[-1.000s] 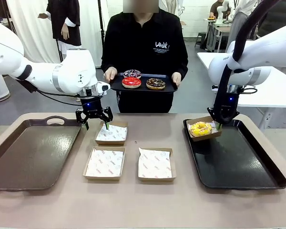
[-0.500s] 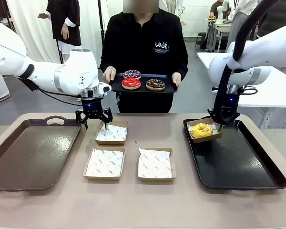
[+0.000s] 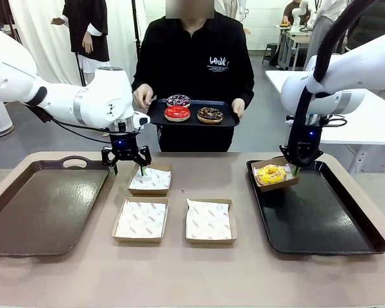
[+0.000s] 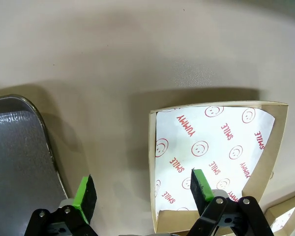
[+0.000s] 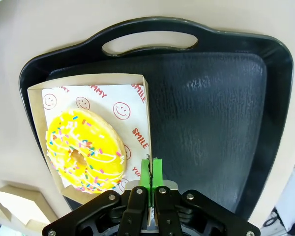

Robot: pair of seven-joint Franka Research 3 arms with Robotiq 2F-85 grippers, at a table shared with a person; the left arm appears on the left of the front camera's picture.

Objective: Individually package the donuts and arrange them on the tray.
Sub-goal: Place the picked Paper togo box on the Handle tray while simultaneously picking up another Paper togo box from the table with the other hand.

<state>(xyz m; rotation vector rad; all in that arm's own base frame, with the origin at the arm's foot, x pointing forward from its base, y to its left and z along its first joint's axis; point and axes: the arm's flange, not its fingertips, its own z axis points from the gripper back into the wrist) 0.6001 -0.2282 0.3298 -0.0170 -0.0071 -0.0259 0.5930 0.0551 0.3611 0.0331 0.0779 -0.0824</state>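
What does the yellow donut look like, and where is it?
The yellow donut is a glossy ring with pale drizzle and coloured sprinkles. It lies flat on smiley-printed paper inside an open cardboard box, touching nothing else. The right end effector is shut on the box's side wall, holding it over a corner of the black tray. Whether the box rests there is unclear.

four donuts: one yellow donut [image 3: 270, 172], one red donut [image 3: 177, 111], one chocolate donut [image 3: 210, 114], one purple donut [image 3: 178, 100]. four boxes [image 3: 149, 179] [image 3: 140, 220] [image 3: 208, 221] [image 3: 277, 187], three of them empty. three trays [image 3: 45, 205] [image 3: 321, 218] [image 3: 192, 122]: two on the tabletop [image 3: 192, 276], one held.
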